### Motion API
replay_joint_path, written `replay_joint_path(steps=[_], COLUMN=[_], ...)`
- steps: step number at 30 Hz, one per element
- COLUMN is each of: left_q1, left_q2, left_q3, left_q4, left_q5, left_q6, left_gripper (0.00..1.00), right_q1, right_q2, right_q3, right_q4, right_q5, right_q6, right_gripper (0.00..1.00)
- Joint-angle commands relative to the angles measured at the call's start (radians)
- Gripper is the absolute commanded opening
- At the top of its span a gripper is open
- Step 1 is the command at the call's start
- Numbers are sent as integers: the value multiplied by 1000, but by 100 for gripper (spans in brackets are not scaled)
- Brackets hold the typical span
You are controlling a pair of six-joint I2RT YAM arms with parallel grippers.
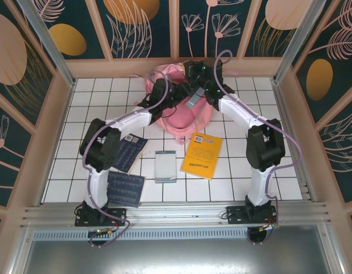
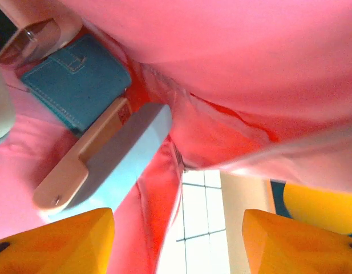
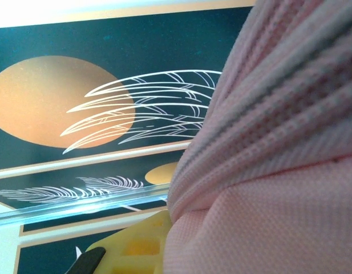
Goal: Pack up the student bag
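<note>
On the left, bent like an elbow and reaching up into the student bag (image 1: pixel 181 117): left gripper (image 2: pixel 178 245), smooth yellow fingers (image 2: pixel 56 242) spread partly apart. Inside, on soft pink cloth: a stitched blue wallet (image 2: pixel 79 80) near a flat grey box (image 2: pixel 121 157). Big, soft and lumpy, in the upper middle of the top view, on white tiles (image 1: pixel 96 114). On the right, stretched up to the bag's far rim: right gripper (image 1: pixel 199 73), pressed together, pinching bumpy pink cloth.

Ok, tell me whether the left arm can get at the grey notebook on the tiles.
Probably yes: the notebook lies flat in the open, nothing on it. The left gripper, open, is in the pink bag and must back out first.
</note>
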Motion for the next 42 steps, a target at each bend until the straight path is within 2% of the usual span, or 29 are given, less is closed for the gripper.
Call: replay_joint_path(steps=[1, 5, 7, 11, 14, 19, 25, 29, 35, 37, 39, 42], left_q1=[3, 3, 3, 3, 3, 3, 3, 3, 3, 1, 1, 1], left_q2=[-137, -212, -252, -272, -215, -82, -87, -149, -228, -235, -250, -244], left_q3=[-49, -2, 20, 82, 151, 311, 331, 250, 92, 58, 21, 29], left_q4=[-167, -386, -457, -534, -555, -617, -583, -563, -423, -366, -290, -256], left_q5=[-20, -59, -136, -371, -423, -373, -292, -234, -210, -220, -249, -223], left_q6=[202, 425, 556, 770, 878, 945, 991, 1042, 1171, 1246, 1285, 1333], left_gripper=[61, 61, 61, 64, 65, 66, 68, 68, 68, 75, 78, 80], right_q1=[-40, -60, -68, -90, -106, -121, -124, -130, -134, -134, -136, -135], right_q2=[-47, -52, -57, -71, -76, -71, -64, -61, -64, -71, -74, -76], right_q3=[-23, -31, -31, -40, -44, -12, 7, 11, 4, -8, -28, -44], right_q4=[22, -6, -29, -64, -77, -122, -153, -157, -114, -104, -74, -51], right_q5=[-4, -47, -65, -100, -132, -190, -232, -247, -296, -302, -318, -333], right_q6=[-54, -100, -136, -180, -193, -232, -256, -264, -292, -298, -296, -290], right_gripper=[0, 0, 0, 0, 0, 0, 0, 0, 0, 0, 0, 0])
